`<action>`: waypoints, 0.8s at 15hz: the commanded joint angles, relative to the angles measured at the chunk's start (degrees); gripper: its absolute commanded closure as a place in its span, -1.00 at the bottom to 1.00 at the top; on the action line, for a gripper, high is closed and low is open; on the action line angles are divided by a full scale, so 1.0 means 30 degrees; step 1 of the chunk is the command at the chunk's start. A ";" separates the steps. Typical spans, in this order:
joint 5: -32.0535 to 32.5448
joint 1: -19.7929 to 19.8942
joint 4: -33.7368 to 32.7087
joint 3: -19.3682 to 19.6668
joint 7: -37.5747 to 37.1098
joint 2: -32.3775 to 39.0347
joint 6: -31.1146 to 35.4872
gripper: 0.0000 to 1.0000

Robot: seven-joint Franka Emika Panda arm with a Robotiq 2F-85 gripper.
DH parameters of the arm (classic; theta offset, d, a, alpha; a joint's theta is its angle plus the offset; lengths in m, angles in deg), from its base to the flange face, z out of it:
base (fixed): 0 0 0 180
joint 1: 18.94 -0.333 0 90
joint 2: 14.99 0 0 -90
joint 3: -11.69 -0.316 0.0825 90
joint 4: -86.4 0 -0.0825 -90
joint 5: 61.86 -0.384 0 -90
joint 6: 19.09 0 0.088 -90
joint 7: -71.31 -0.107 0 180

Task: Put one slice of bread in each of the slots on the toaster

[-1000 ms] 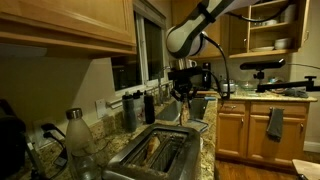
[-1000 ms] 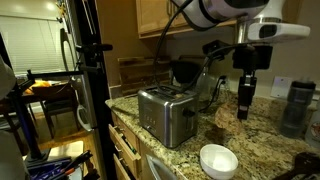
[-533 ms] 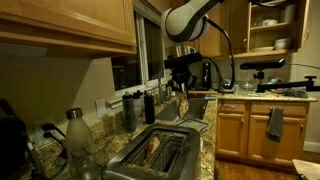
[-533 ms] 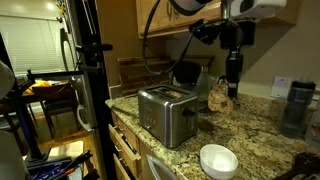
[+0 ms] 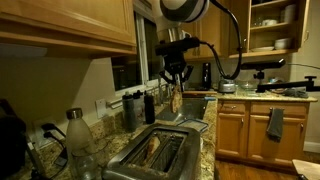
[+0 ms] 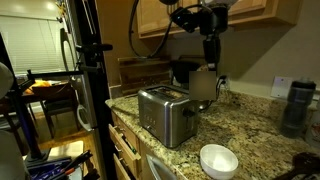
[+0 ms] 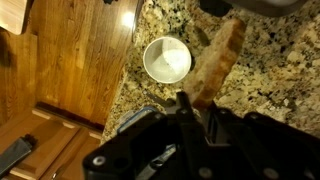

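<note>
My flat square bread slice (image 7: pixel 222 55) is tan-brown; boxy steel toaster (image 6: pixel 165 115) silver; granite counter (image 7: pixel 270 80) speckled brown-black; round bowl (image 7: pixel 167 58) white.

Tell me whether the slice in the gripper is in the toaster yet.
Out. The slice of bread hangs in the air from the shut gripper, apart from the toaster.

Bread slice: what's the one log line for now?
tool: shut on slice of bread | slice: hanging in air beside toaster | status: not in toaster yet

No legible text anywhere.
</note>
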 commanded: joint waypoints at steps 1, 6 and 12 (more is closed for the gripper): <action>-0.0001 -0.0219 0.1106 -0.0521 -0.0707 -0.1220 -0.0306 0.80; -0.0474 -0.0326 0.1358 -0.1046 -0.0566 -0.1308 -0.0342 0.80; -0.0938 -0.0697 0.1434 -0.1575 -0.0567 -0.1472 -0.0717 0.80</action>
